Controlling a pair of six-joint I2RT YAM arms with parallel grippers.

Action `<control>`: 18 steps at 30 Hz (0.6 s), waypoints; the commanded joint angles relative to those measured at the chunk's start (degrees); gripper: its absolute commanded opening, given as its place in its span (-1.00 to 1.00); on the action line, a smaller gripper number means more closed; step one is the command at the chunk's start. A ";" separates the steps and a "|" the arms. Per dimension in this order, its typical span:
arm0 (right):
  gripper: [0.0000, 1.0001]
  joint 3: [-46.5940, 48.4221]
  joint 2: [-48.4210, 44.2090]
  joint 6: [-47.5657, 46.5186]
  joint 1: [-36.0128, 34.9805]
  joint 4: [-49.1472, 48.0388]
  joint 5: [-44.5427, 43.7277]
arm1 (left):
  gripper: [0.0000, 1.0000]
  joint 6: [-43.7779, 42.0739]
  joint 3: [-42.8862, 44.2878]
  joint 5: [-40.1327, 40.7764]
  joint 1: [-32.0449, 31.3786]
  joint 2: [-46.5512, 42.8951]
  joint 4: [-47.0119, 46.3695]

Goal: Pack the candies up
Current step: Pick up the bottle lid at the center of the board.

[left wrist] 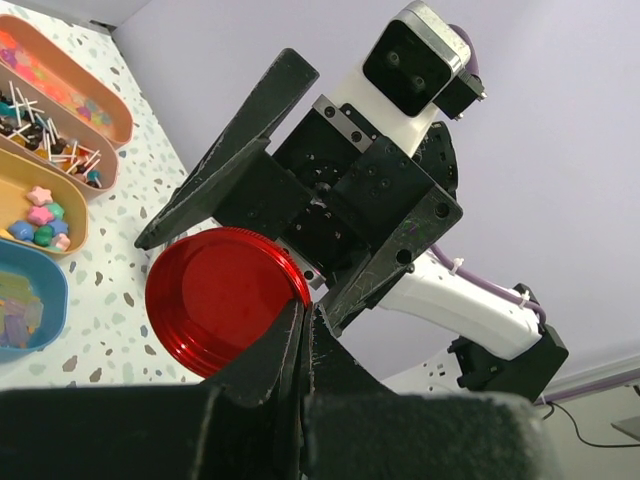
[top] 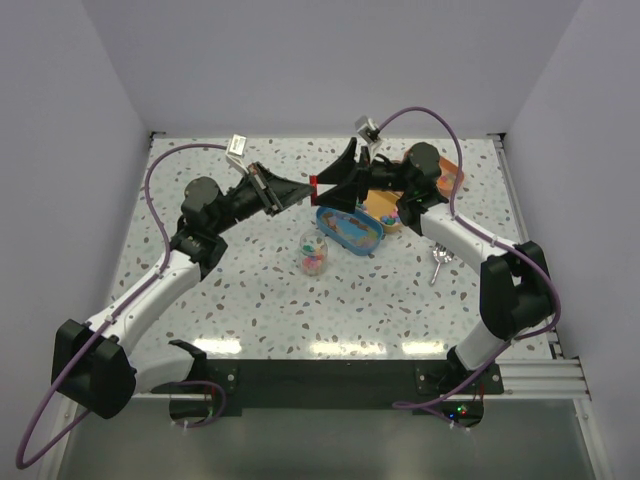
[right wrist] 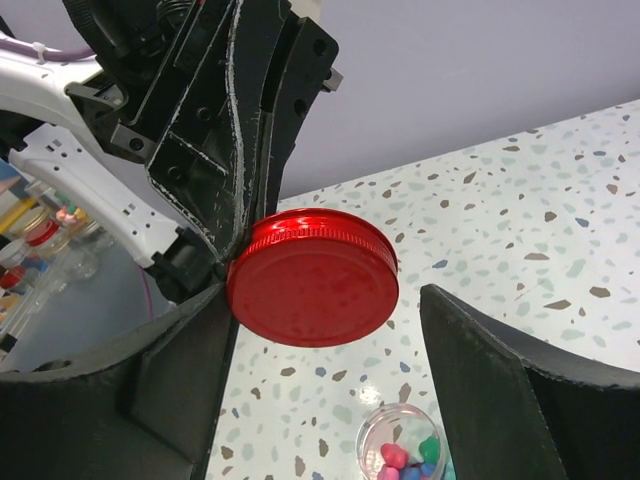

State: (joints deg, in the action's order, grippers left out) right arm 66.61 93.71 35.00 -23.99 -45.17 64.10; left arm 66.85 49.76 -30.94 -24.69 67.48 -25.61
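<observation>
A red round lid (top: 313, 186) hangs in the air above the table, and my left gripper (left wrist: 302, 308) is shut on its rim (left wrist: 225, 300). My right gripper (right wrist: 330, 370) faces it with its fingers spread wide around the lid (right wrist: 313, 277). Its left finger (right wrist: 180, 370) is close beside the lid and its right finger (right wrist: 500, 380) stands well apart. Below stands an open clear jar (top: 313, 252) holding a few candies (right wrist: 405, 460) in pink, green and blue. More candies lie in oval tins (left wrist: 40, 215).
A blue oval tin (top: 348, 227) and an orange one (top: 385, 212) lie under the right arm, with further tins (left wrist: 60, 75) behind. A silver scoop (top: 438, 265) lies on the table to the right. Walls close in the speckled table (top: 250, 300).
</observation>
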 commanded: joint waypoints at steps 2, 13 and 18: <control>0.60 1.15 -0.37 -2.04 0.08 -0.10 -0.81 | -1.00 -0.93 0.43 -1.23 -0.45 -0.95 -0.85; 0.76 1.51 -0.46 -2.48 0.08 0.52 -0.64 | -1.00 -0.93 0.25 -0.97 -0.63 -0.51 -1.29; 0.66 1.33 -0.55 -2.66 0.08 0.78 -0.55 | -1.00 -1.20 -0.01 -0.79 -0.80 -0.60 -0.76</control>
State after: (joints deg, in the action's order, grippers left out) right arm 66.61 93.71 33.78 -23.99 -43.68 64.07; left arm 66.81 49.76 -31.09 -24.91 67.48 -25.21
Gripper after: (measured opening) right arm 0.841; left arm 0.018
